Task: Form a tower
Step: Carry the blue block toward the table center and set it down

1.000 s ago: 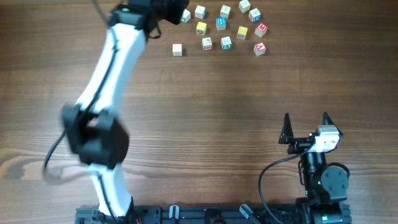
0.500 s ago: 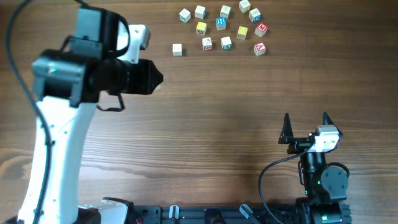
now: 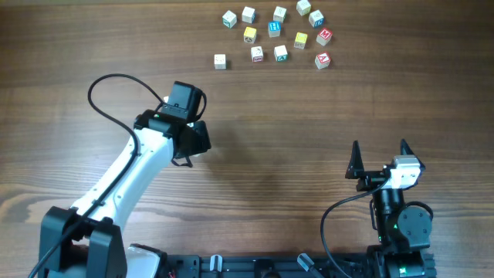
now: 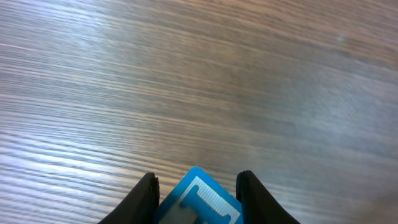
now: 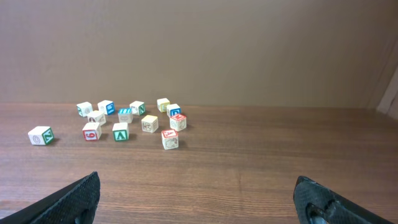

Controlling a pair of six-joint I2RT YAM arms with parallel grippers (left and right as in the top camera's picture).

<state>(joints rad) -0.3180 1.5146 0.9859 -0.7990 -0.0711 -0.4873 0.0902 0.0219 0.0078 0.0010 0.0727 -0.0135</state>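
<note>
Dark wood-grain table [image 3: 309,131] w/ a bunch of loose letter cubes [image 3: 257,53] scattered at the far edge, each lying on its own, approx a dozen. Top-down: yellow-faced cube [image 3: 249,34] sat just left of a blue-faced cube [image 3: 274,28], a red-letter cube [image 3: 323,59] was at the right end of the bunch, and a pale cube [image 3: 220,61] was a bit apart on the left. Right wrist cam also showed a plain tan wall [image 5: 199,50] behind the table, btw.
</note>
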